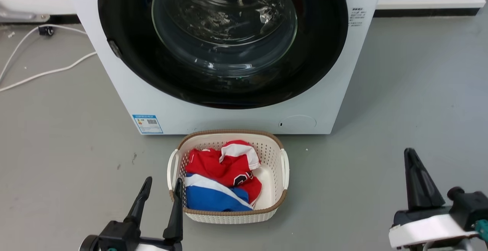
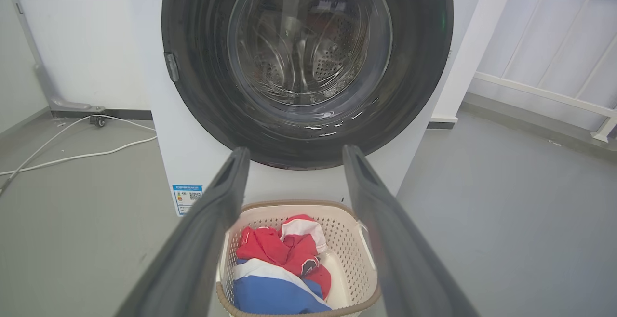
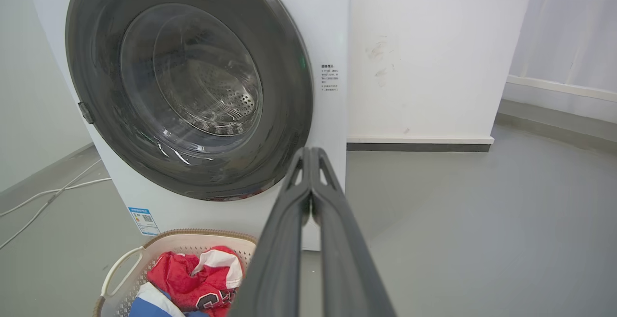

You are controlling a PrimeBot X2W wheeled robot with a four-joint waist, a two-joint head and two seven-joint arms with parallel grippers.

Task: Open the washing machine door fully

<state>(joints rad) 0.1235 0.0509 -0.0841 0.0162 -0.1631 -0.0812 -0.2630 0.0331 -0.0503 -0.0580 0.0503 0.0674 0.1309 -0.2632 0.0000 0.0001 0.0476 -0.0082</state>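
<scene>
Left pincer [image 1: 163, 184] spread, right pincer [image 1: 411, 155] clenched empty; washing machine door [image 1: 225, 33] shut flush; open floor [image 1: 400, 90] right.

Our left gripper [image 1: 162, 185] sits at seven o'clock in the head view, its two dark fingers [image 1: 139, 201] spread well apart and pointing toward twelve. Our right gripper [image 1: 410, 155] stands at four o'clock, its fingers pressed together into one tapered blade above a pale wrist [image 1: 431, 230].
</scene>
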